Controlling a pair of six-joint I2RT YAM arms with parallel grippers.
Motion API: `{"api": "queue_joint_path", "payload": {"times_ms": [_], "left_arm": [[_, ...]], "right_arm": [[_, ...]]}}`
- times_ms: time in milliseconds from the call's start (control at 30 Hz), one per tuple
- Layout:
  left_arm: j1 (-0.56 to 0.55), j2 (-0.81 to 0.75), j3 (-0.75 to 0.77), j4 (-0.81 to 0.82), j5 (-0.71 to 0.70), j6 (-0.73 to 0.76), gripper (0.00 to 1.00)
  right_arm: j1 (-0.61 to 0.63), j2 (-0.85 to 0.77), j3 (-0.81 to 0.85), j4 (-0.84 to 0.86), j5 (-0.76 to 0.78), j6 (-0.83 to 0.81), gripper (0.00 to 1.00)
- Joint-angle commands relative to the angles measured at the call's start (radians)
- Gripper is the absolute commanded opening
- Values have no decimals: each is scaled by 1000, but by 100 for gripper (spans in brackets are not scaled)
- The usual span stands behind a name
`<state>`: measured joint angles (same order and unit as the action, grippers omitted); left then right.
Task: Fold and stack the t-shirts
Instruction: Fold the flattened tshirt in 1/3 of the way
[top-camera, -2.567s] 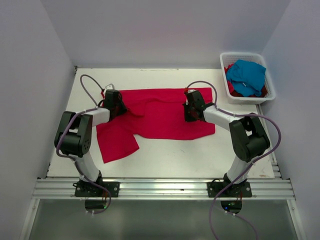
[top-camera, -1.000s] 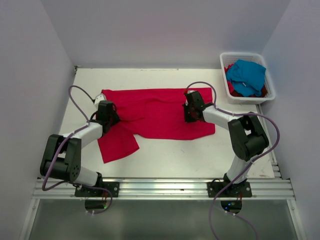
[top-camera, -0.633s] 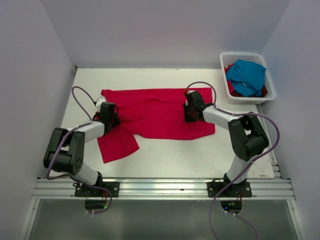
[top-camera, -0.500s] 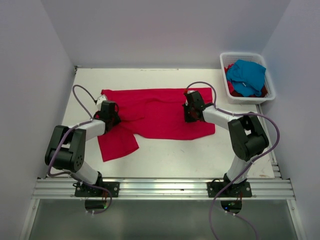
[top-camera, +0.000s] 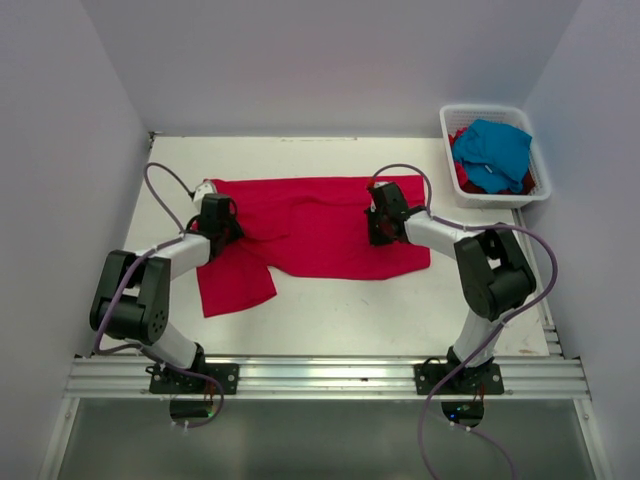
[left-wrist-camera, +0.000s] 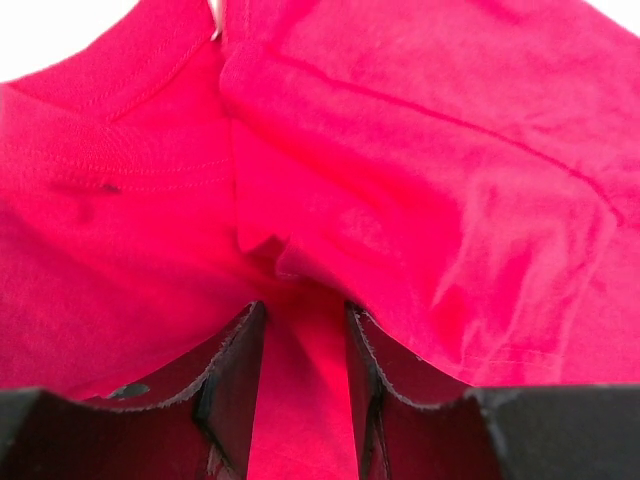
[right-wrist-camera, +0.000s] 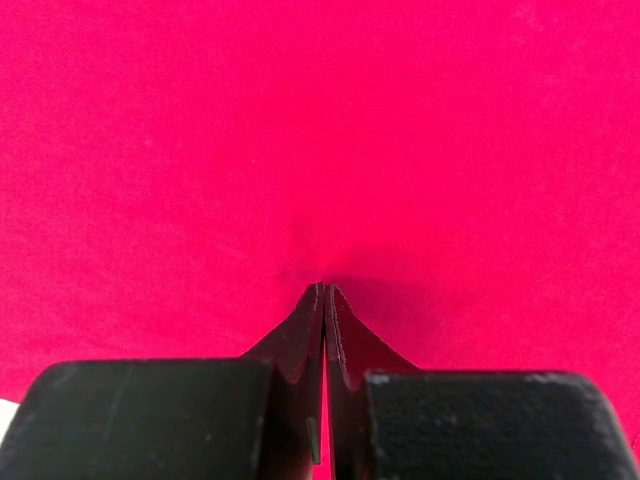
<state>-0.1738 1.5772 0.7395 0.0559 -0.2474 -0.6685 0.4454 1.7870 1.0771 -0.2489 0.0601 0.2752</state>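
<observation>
A crimson red t-shirt (top-camera: 320, 225) lies spread across the middle of the table, with one sleeve flap (top-camera: 232, 285) hanging toward the near left. My left gripper (top-camera: 216, 222) sits at the shirt's left edge. In the left wrist view (left-wrist-camera: 300, 305) its jaws stand a little apart with red cloth (left-wrist-camera: 300, 400) beneath them. My right gripper (top-camera: 378, 225) rests on the shirt's right part. In the right wrist view (right-wrist-camera: 324, 287) its jaws are shut, and the cloth (right-wrist-camera: 320, 150) puckers at the tips. A turquoise t-shirt (top-camera: 492, 150) lies in the basket on top of more red cloth (top-camera: 465, 178).
The white slatted basket (top-camera: 447, 125) stands at the table's far right corner. White walls close in the left, back and right sides. An aluminium rail (top-camera: 320, 378) runs along the near edge, between the arm bases.
My left gripper has moved along the shirt's left edge toward the near side, then a little way back. The left corner and the sleeve flap shifted slightly with it. My right gripper has not moved.
</observation>
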Motion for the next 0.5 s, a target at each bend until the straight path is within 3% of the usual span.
{"api": "queue_joint_path", "payload": {"times_ms": [0, 467], "left_arm": [[-4, -33, 60, 21, -10, 23, 41], [-1, 61, 138, -28, -29, 38, 42]], "right_arm": [[6, 14, 32, -6, -5, -10, 0], [6, 12, 30, -9, -3, -14, 0]]}}
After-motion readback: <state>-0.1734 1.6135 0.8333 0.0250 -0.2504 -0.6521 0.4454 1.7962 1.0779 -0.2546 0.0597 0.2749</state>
